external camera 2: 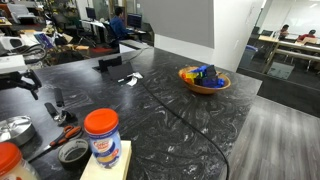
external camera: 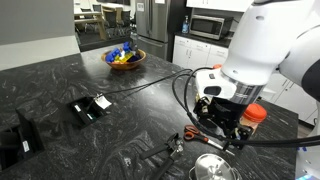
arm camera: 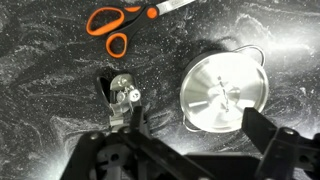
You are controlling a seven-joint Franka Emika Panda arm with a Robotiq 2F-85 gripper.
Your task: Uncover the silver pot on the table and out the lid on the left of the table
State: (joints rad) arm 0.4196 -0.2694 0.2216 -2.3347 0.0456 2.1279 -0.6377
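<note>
The silver pot (arm camera: 250, 55) stands on the dark table (arm camera: 40, 80) with the lid (arm camera: 215, 85) on it, a small knob at the lid's centre. My gripper (arm camera: 198, 122) is open and empty, hanging above the pot, its two dark fingers to either side of the lid's near edge. In an exterior view the gripper (external camera: 222, 122) hovers well above the covered pot (external camera: 215, 168) near the table's front edge. The pot also shows at the lower left of an exterior view (external camera 2: 14, 128).
Orange-handled scissors (arm camera: 118, 22) lie beside the pot. A small metal-and-black object (arm camera: 122, 92) lies next to the left finger. An orange-lidded jar (external camera 2: 102, 135), a roll of black tape (external camera 2: 72, 153), a wooden bowl of colourful items (external camera: 125, 58) and black blocks (external camera: 90, 108) stand on the table.
</note>
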